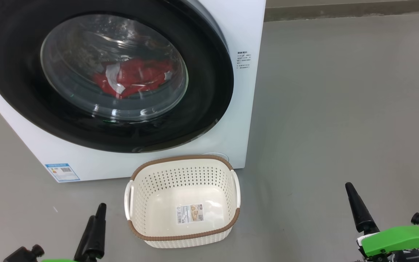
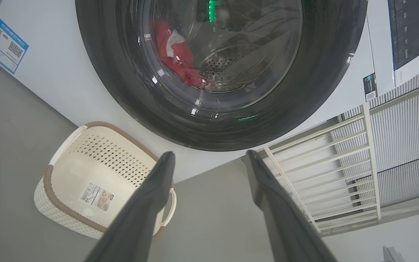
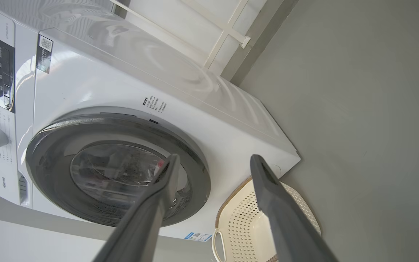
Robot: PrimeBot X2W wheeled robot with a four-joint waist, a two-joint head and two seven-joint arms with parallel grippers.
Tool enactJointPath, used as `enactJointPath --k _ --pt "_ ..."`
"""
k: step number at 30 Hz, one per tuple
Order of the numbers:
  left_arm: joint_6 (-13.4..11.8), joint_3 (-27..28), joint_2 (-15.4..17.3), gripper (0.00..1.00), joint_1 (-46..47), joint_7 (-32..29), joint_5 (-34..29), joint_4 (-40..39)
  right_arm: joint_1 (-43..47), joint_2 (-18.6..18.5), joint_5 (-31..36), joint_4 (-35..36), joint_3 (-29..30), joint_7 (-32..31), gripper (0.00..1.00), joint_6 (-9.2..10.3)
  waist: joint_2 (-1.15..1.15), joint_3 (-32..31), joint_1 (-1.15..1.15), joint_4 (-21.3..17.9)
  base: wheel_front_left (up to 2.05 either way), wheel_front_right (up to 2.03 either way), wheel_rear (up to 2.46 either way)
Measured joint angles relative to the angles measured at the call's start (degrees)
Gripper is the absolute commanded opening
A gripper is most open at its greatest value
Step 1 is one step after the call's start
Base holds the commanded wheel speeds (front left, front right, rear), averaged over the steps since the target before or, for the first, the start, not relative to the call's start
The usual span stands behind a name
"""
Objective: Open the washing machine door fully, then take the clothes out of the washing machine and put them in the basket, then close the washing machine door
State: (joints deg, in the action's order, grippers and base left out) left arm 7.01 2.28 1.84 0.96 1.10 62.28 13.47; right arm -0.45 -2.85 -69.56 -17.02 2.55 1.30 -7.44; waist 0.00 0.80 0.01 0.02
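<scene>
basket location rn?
Head view, lower centre: the basket stands on the floor in front of the washing machine, below the right half of the washing machine door.

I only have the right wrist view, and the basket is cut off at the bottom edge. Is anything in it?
Observer: No. In the head view the basket holds nothing but a sticker on its bottom.
Operator: What is the load behind the glass?
Observer: Red clothes with white trim, lying low behind the window of the washing machine door.
Operator: Where is the left gripper?
Observer: The left gripper is open, low on the basket's left in the head view, touching nothing.
</scene>
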Motion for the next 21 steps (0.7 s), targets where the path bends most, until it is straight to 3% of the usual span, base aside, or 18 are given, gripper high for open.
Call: enactJointPath --k 21 --pt "0.0 -0.3 0.2 1.0 -0.5 3.1 -16.2 -2.9 0.1 -0.6 13.7 0.9 -1.6 3.1 1.0 0.0 0.0 0.7 0.0 -0.2 0.0 0.0 0.0"
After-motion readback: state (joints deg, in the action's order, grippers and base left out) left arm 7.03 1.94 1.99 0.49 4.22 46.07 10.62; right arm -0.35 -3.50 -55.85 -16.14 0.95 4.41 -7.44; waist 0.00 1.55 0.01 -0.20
